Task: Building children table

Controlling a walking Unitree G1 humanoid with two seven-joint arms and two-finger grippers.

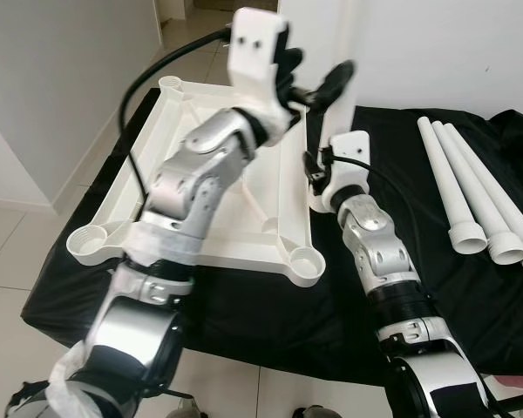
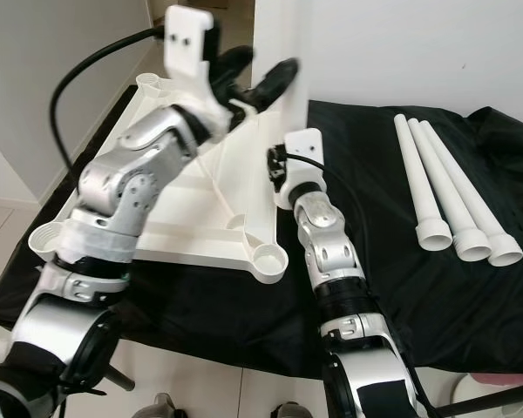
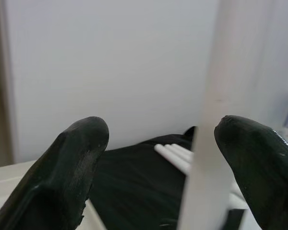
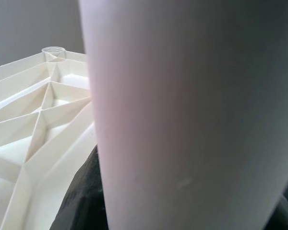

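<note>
Upper left of the frame, the white tabletop (image 2: 200,213) is lying upside down, ribs up, on the black cloth (image 2: 375,287), a round socket at each visible corner. The left gripper (image 2: 253,74) is hanging raised over the tabletop's far edge at upper centre, fingers parted. In the middle, the right gripper (image 2: 277,165) is raised at the tabletop's right edge, its fingers gripping a white leg. At the right, three white legs (image 2: 444,187) are lying side by side on the cloth, flared ends toward the bottom of the frame.
</note>
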